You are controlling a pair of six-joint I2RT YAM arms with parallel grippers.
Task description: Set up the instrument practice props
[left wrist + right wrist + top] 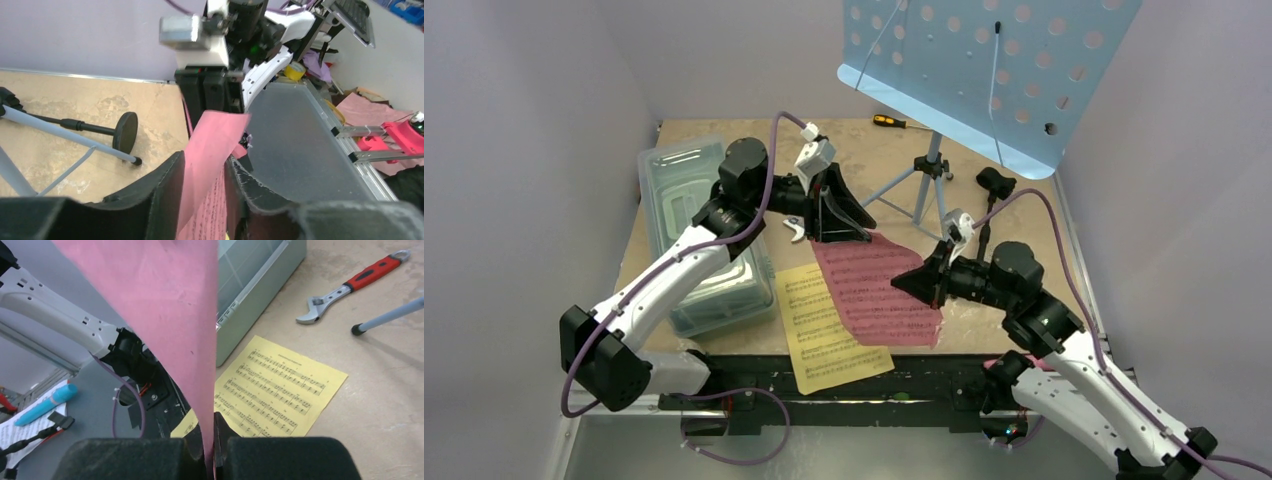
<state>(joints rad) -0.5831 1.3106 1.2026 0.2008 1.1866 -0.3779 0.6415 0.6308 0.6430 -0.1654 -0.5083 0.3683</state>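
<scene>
The left arm (pixel 674 270) reaches from its base at the near left, far and rightward. Its gripper (pixel 839 235) points sideways with its fingers (pixel 165 185) slightly apart, a pink page (pixel 879 285) between them. The right arm (pixel 1064 350) reaches from the near right, leftward. Its gripper (pixel 912 280) points left, and its fingers (pixel 200 440) are pressed together on the same page's right edge.

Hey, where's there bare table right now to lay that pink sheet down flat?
Bare table shows along the back edge, between the clear box and the screwdriver, and at the right edge past the mic stand. The middle is crowded: the left gripper is open around the pink sheet and the right one pinches it, beside the yellow sheet and the stand's tripod.
</scene>
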